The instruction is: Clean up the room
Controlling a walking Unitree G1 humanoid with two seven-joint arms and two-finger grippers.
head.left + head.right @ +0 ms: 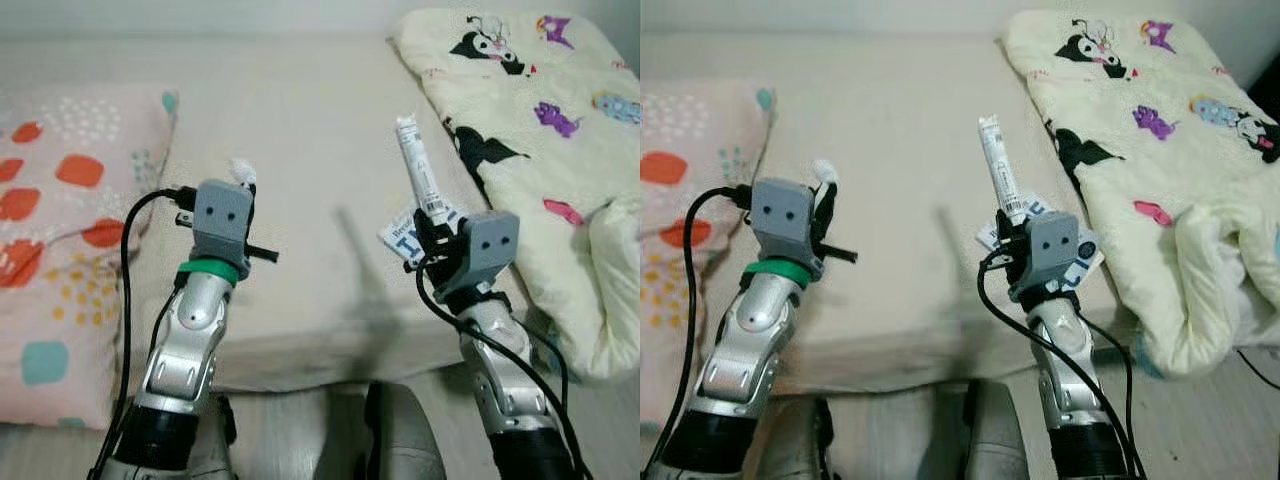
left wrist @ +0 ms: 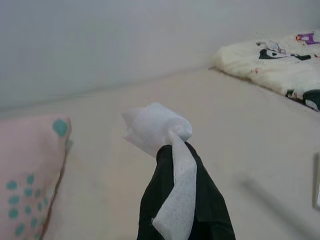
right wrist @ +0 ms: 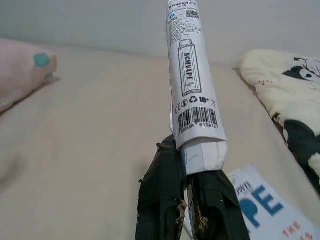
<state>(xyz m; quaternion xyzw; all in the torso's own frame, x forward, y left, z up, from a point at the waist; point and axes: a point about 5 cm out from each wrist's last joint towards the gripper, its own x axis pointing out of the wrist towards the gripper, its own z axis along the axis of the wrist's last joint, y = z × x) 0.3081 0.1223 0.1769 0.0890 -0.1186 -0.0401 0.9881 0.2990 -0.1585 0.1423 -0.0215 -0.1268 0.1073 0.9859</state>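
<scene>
My left gripper (image 1: 238, 190) is shut on a crumpled white tissue (image 2: 160, 131), held above the beige bed (image 1: 300, 130); the tissue (image 1: 241, 171) pokes out over the grey wrist block. My right gripper (image 1: 428, 232) is shut on a long white wrapper (image 1: 419, 170) with black print and a barcode (image 3: 192, 75), which points forward above the bed's front right part. Below it on the mattress lies a white and blue leaflet (image 3: 267, 207).
A pink pillow (image 1: 60, 240) with orange and teal spots lies at the left. At the right a cream blanket (image 1: 540, 130) with cartoon prints hangs over the bed's front edge. A wall (image 2: 125, 40) runs behind the bed. My feet stand on the floor (image 1: 600, 420) by the bed.
</scene>
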